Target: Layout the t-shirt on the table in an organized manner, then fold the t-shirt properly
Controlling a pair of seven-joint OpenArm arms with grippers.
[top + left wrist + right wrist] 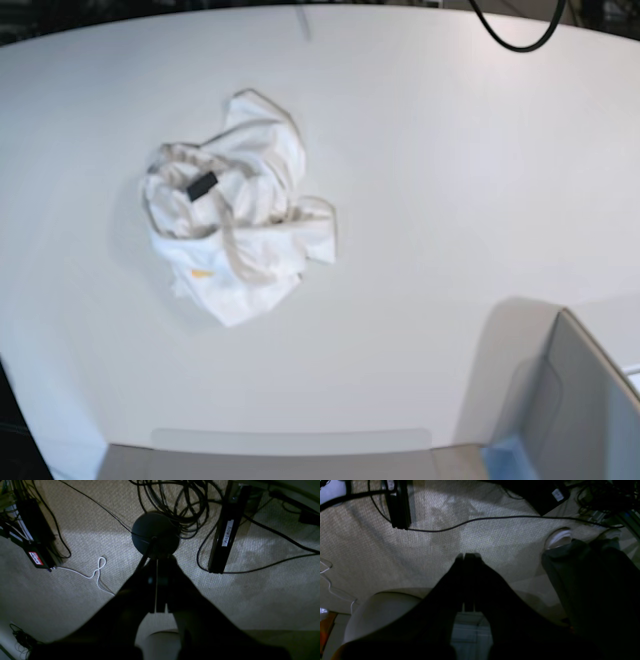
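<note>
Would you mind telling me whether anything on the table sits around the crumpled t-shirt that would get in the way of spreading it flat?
Nothing visible does. The t-shirt lies bunched alone on the table, with bare white surface on every side. The only other thing, a grey box-like corner piece, stands well apart at the near edge.

White table, crumpled t-shirt lying on it
</note>
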